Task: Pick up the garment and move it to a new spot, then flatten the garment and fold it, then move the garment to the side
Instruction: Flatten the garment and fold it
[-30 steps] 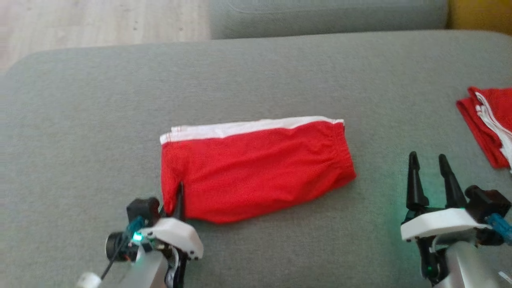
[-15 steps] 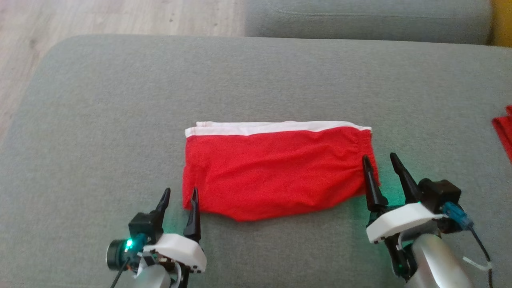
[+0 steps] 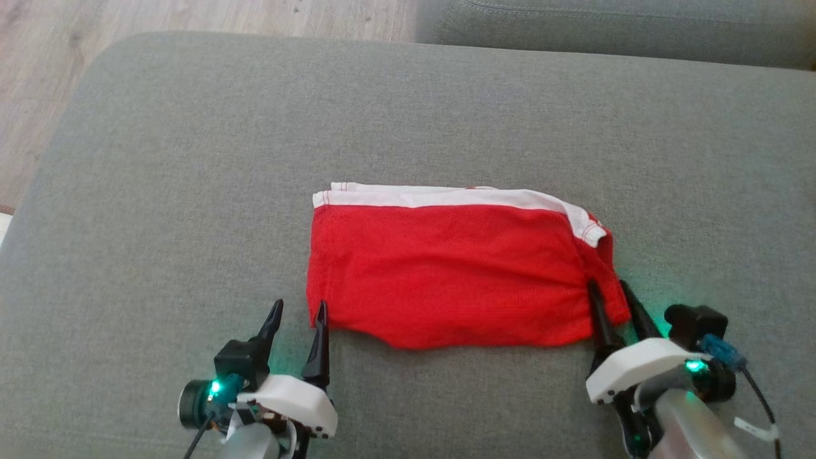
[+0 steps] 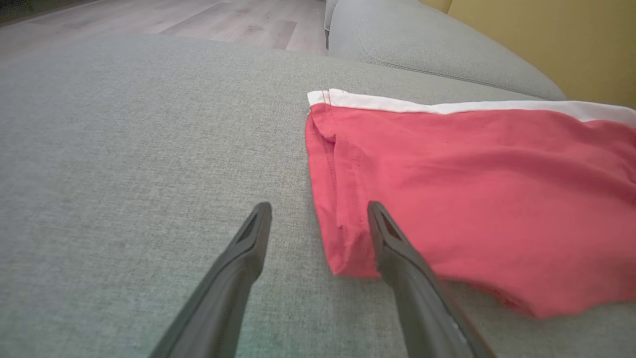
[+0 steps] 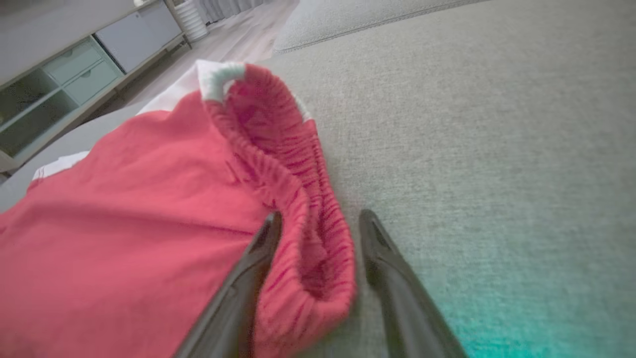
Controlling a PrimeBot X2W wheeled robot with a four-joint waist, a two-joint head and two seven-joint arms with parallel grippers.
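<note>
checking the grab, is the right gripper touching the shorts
Touching. Right wrist view: the red shorts bunch between the fingers of the right gripper, lapping over one.

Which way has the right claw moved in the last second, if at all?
Yes: the right claw went left, toward the red shorts. It stood clear of their waistband end; now it straddles that edge.

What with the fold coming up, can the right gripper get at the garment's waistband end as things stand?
Probably yes: the right gripper, open, straddles the gathered waistband edge of the garment; nothing else blocks it.
</note>
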